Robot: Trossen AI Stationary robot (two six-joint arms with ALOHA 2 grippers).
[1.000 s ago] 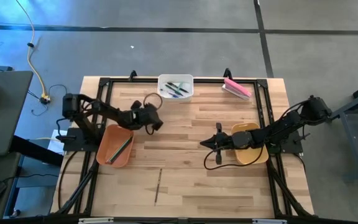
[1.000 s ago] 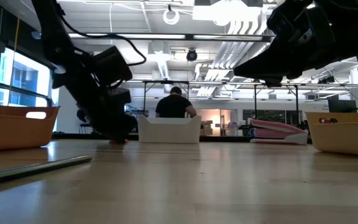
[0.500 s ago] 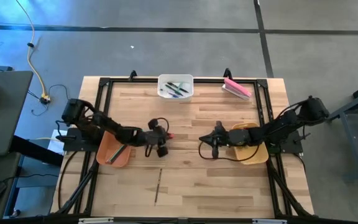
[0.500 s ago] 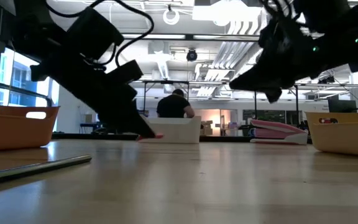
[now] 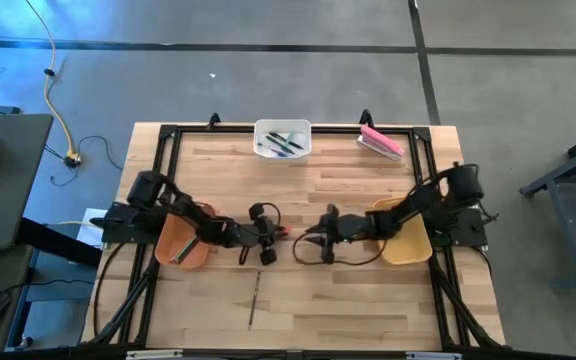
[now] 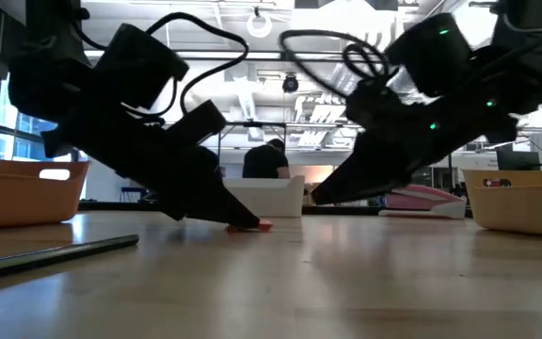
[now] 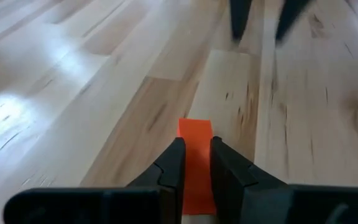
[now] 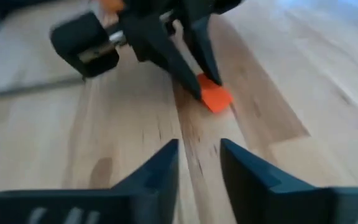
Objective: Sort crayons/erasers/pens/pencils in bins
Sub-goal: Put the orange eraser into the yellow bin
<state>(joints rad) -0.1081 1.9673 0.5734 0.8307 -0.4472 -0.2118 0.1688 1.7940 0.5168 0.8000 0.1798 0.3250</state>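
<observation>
Two grippers of mine meet near the middle of the table [image 5: 298, 185], tips pointing at each other. My left gripper [image 7: 195, 163] is low at the wood, its fingers [image 7: 169, 168] pinched onto a short orange-red eraser [image 7: 195, 158]. The eraser sticks out past the tips and lies against the table; in the low view it shows as a red stub [image 6: 260, 225] right at the tips.

My right gripper [image 8: 197, 152] hovers just beyond the eraser, near it but not touching. Its fingers stand partly apart with bare wood between them, holding nothing.

Behind my left arm sits the orange bin [image 5: 181, 238], with pencils [image 5: 190, 242] inside. Behind my right gripper, under the arm, is the yellow bin [image 5: 404, 240]. Far ahead at the back edge stands the white bin [image 5: 283, 139] with pens [image 5: 281, 143] in it, and beside it a pink block [image 5: 381, 141]. One thin pencil [image 5: 254, 297] lies alone on the wood, toward the front edge from my left gripper.
</observation>
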